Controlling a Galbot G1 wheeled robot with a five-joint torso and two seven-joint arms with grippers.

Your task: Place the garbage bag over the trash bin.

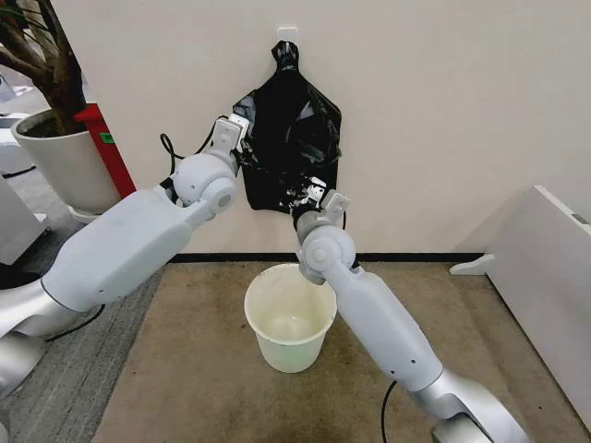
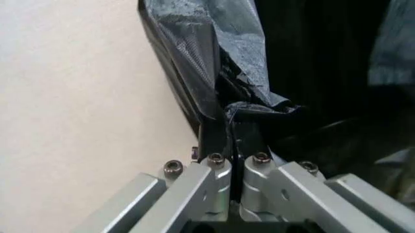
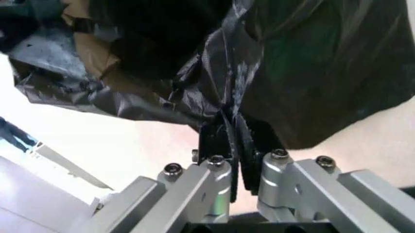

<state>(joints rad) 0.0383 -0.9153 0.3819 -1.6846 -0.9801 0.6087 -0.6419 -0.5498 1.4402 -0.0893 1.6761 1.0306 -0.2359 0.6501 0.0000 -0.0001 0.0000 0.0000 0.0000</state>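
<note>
Landmark: trash bin (image 1: pixel 290 317), cream-white, upright on the brown floor mat, mouth open, inside bare.

Far left of the bin, by the wall: white plant pot (image 1: pixel 66 164) with a tree trunk, a red object just beside it.

Left arm crosses from the lower left, up and over the bin's left side. Left gripper (image 1: pixel 242 140) sits high above the bin, against the left edge of the garbage bag (image 1: pixel 288 148). Wrist view: left gripper (image 2: pixel 232 127) with dark fingers (image 2: pixel 209 138) pressed together, a crumpled fold of the garbage bag (image 2: pixel 227 73) pinched between them. Wall pale just beside it.

Bag itself: glossy, crinkly black plastic, hanging on the white wall directly above the bin, well clear of the rim. Top gathered in a knotted neck at a wall hook (image 1: pixel 286 35). Lower edge loose and rumpled.

Right arm rises from the lower right, passing just beside the bin's right rim. Right gripper (image 1: pixel 311 192) is at the bag's bottom edge, above the bin. Wrist view: right gripper (image 3: pixel 232 128) closed tight, fingers (image 3: pixel 212 141) clamping a gathered fold of the garbage bag (image 3: pixel 304 73), plastic bunching outward from the grip.

Right of the bin: a white panel (image 1: pixel 545 277) leaning low.
</note>
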